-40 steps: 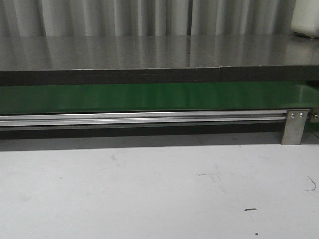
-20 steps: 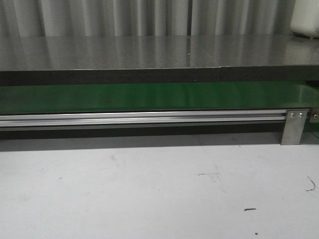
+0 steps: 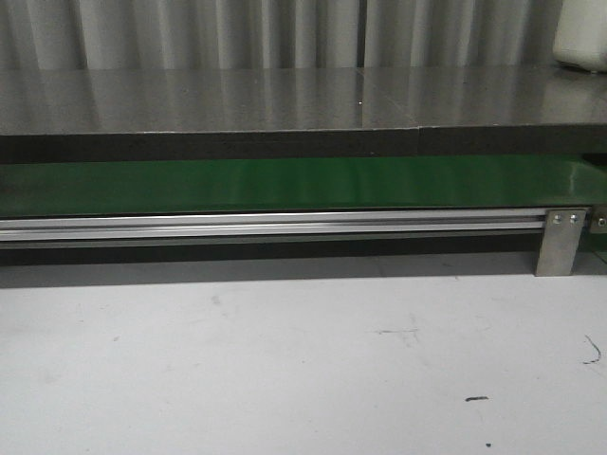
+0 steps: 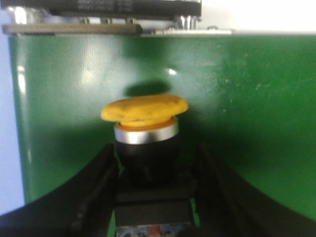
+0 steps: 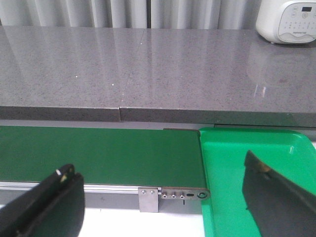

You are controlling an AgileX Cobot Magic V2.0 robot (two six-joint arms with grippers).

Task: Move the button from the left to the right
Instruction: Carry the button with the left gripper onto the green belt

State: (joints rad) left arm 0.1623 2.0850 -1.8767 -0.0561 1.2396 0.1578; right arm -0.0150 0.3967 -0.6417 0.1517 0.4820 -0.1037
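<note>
The button has an orange-yellow cap, a silver ring and a black boxy body. It lies on its side on the green belt in the left wrist view. My left gripper is open with one black finger close on each side of the button's body, and thin strips of green show between them. My right gripper is open wide and empty above the belt's end. Neither gripper nor the button shows in the front view, where only the belt appears.
A green tray adjoins the belt's right end. A grey stone counter runs behind the belt, with a white appliance at its far right. An aluminium rail with a bracket fronts the belt, and a white table lies before it.
</note>
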